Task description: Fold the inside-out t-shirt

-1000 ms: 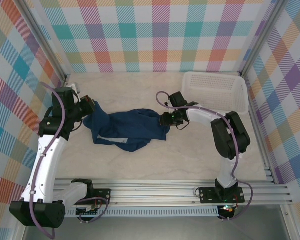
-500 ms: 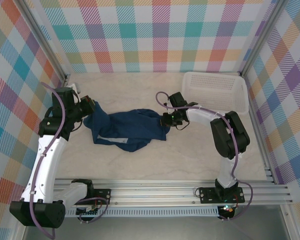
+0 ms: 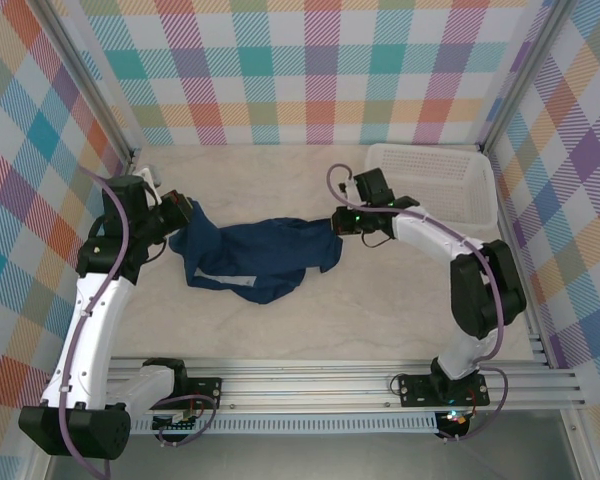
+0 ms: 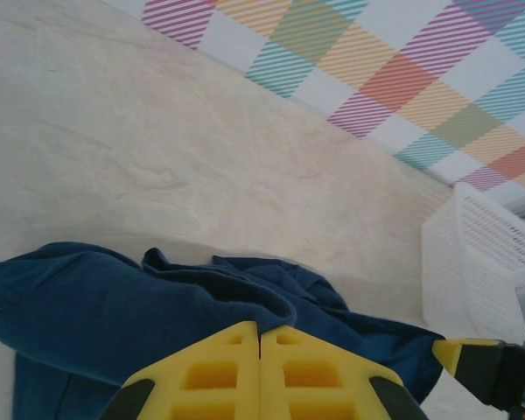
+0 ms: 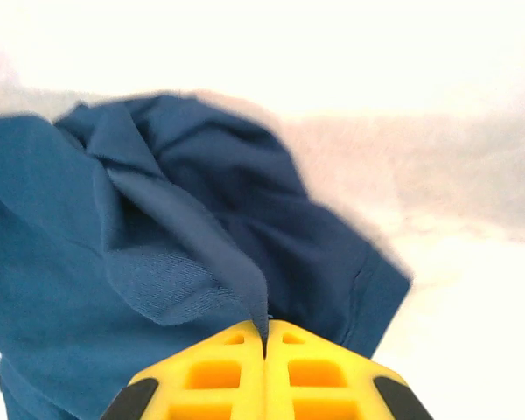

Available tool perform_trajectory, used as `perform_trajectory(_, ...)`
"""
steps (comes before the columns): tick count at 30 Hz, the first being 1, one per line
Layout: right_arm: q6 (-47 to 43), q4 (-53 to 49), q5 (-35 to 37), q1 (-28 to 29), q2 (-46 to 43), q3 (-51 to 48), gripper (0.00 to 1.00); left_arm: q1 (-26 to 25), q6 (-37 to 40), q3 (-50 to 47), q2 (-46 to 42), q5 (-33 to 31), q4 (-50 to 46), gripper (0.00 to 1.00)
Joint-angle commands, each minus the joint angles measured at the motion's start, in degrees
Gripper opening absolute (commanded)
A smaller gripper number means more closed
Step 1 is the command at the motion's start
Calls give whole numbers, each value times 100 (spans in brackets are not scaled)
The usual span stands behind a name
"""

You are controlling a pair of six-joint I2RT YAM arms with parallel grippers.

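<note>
The dark navy t-shirt (image 3: 255,255) lies bunched and stretched across the middle of the table. My left gripper (image 3: 182,216) is at its left end, yellow fingers (image 4: 219,372) shut on a thick fold of the t-shirt (image 4: 114,306). My right gripper (image 3: 340,224) is at the right end. There its yellow fingers (image 5: 210,376) are shut on a thin ridge of the t-shirt (image 5: 157,262), which rises from the jaws. A hemmed edge hangs to the right of that grip. A pale grey patch shows near the shirt's front edge, left of its middle.
A white perforated basket (image 3: 435,185) stands at the back right, just behind the right arm, and its wall (image 4: 486,254) shows in the left wrist view. Checked walls enclose the table on three sides. Bare pale tabletop (image 3: 360,320) lies in front of the shirt.
The right gripper has shut on the shirt's right end and moved up with it. The left gripper has stayed put.
</note>
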Motion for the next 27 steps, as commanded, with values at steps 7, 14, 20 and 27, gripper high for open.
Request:
perform_trajectory(7, -651, -211, 1301, -321, 1227, 1451, 0, -65, -538, -177, 114, 761, 743, 0)
perform_trajectory(14, -1005, -787, 2384, -523, 1573, 1853, 0, -553, -572, -245, 285, 897, 1036, 0)
perform_trajectory(20, -1165, -793, 2747, -1048, 1169, 1338, 0, -1156, -644, -284, 502, 1207, 1535, 0)
perform_trajectory(27, -1332, -784, 2815, -1766, 955, 1157, 0, -2023, -601, -147, 1096, 1164, 1803, 0)
